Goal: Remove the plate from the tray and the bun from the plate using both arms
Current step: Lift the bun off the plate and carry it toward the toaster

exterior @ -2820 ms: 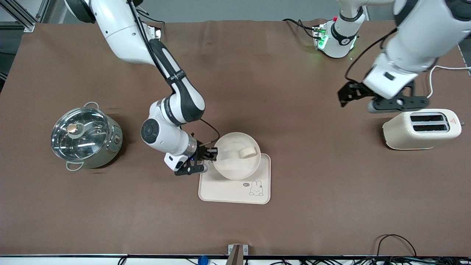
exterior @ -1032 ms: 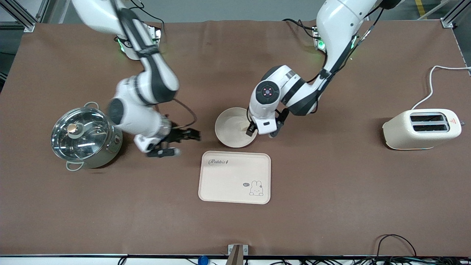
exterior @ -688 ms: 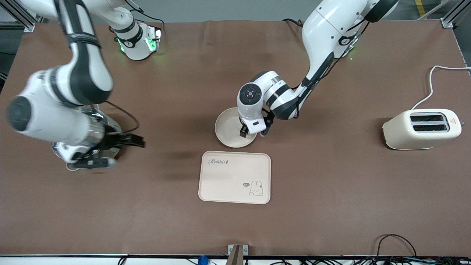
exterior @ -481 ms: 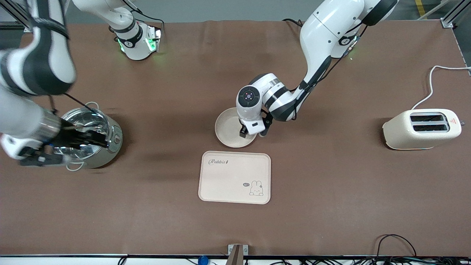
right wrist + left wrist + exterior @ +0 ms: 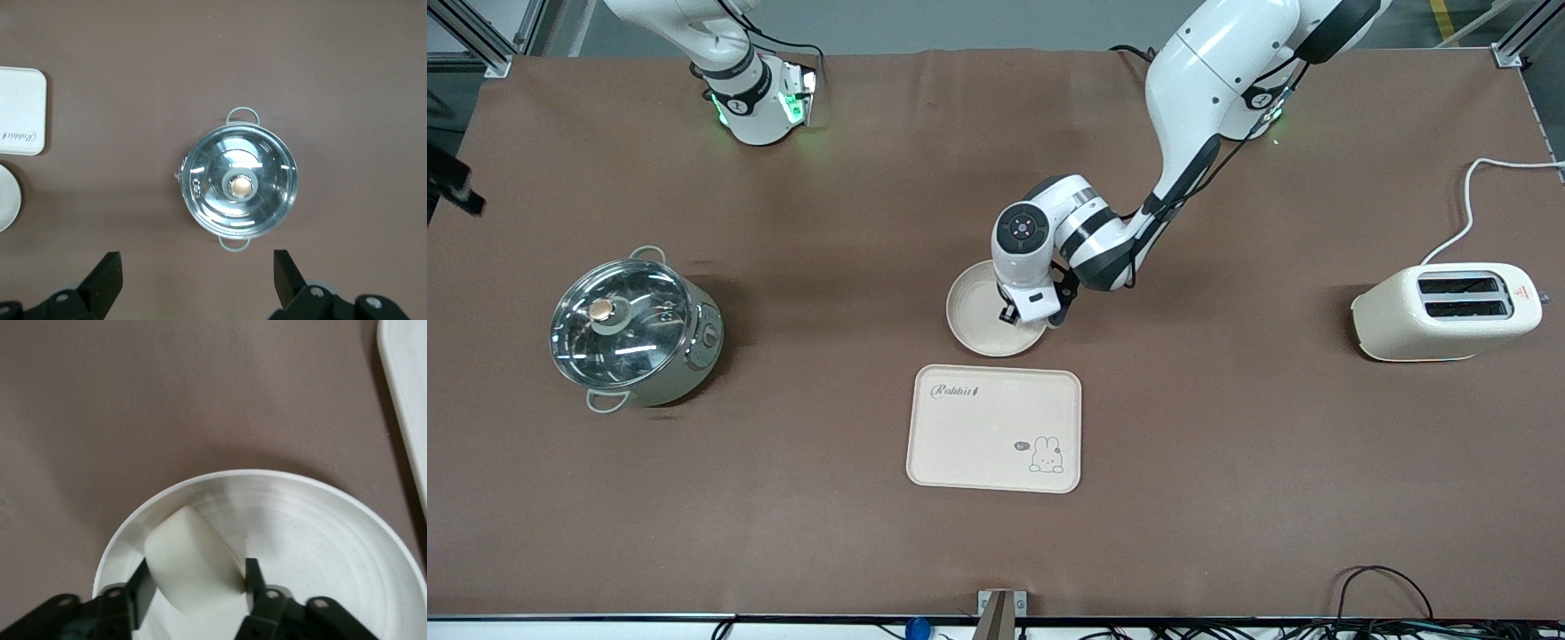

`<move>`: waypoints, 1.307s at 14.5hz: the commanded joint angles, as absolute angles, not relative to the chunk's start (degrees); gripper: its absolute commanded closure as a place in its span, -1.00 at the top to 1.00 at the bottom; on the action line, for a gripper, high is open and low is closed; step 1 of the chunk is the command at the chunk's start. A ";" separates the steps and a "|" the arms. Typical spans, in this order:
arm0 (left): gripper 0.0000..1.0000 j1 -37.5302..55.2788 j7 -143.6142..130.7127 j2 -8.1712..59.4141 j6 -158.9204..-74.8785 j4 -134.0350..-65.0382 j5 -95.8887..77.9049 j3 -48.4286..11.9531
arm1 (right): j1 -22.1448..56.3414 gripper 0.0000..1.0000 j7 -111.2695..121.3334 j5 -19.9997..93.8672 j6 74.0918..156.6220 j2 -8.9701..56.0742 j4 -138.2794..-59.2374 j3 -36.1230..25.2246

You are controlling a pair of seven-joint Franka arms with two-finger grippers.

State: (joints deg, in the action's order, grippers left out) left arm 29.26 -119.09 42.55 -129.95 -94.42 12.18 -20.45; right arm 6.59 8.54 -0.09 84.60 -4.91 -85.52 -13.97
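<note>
The cream plate [image 5: 971, 318] sits on the brown table, just farther from the front camera than the rabbit tray [image 5: 978, 436]. My left gripper [image 5: 1016, 316] reaches down into the plate and hides the bun in the front view. In the left wrist view the gripper [image 5: 197, 575] has both fingers against the sides of the pale bun [image 5: 189, 550], which rests in the plate [image 5: 320, 540]. My right gripper [image 5: 197, 270] is open and empty, high over the table beside the steel pot [image 5: 240, 183]. It is almost wholly outside the front view.
The lidded steel pot [image 5: 636, 329] stands toward the right arm's end of the table. A cream toaster [image 5: 1445, 311] with a white cable [image 5: 1472, 200] stands toward the left arm's end. The tray's edge [image 5: 407, 393] also shows in the left wrist view.
The right arm set the plate with the bun on the table beside the tray, then swung away past the pot and up. The left arm came from the toaster and closed on the bun.
</note>
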 commanded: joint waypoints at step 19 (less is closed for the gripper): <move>-0.71 2.92 -88.08 40.86 -114.34 -86.57 26.89 -19.69 | 6.94 1.00 8.00 -2.81 85.87 -8.79 -93.34 -11.69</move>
